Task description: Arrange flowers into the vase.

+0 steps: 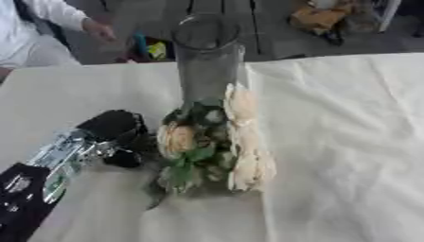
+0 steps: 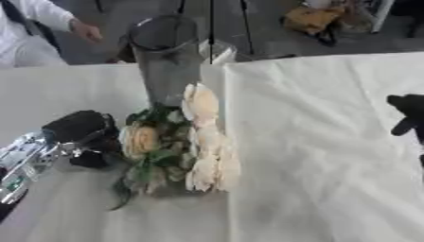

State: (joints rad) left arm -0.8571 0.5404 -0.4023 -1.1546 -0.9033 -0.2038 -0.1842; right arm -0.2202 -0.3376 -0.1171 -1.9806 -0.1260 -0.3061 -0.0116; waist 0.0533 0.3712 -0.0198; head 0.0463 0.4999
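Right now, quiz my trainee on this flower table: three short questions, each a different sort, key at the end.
1. True or false: the glass vase already holds the flowers.
2. Which hand is closest to the flowers? A) left hand B) right hand
3. Fill in: the flowers lie on the white ____, in front of the vase.

Key: 1 false, the flowers lie on the cloth and the vase looks empty; 2 A, the left hand is beside them, the right shows only at the right eye view's edge; 3 tablecloth.
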